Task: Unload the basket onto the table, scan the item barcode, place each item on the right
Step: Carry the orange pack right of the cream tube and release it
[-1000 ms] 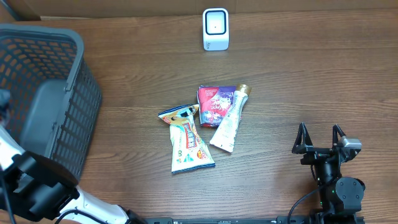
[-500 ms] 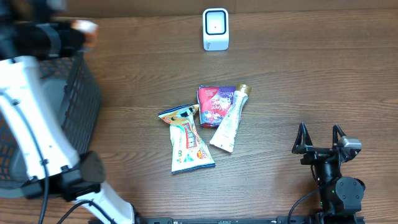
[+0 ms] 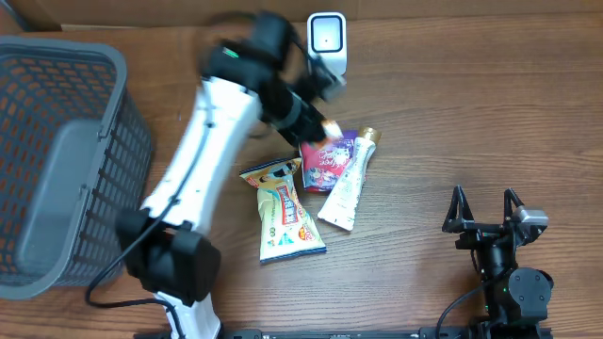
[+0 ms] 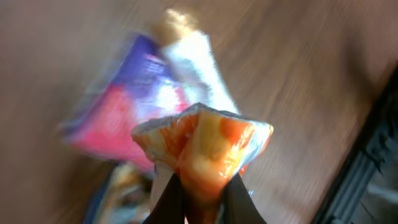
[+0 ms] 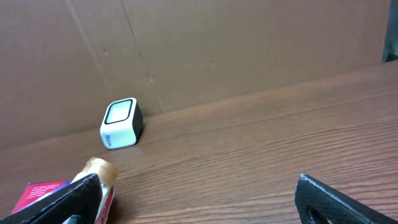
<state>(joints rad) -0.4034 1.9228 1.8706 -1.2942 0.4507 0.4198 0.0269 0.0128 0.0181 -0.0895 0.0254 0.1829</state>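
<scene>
Overhead: left gripper pinches a small orange packet, upper centre, just below the scanner, being carried from the basket to the table. Half a second earlier that arm was upper left, over the basket. Right gripper lower right, spread, empty, unmoved.

Left wrist: jaws pressed on the packet; blurred pouch and tube beneath.

Right wrist: spread fingers at the bottom corners, scanner centre left.
</scene>
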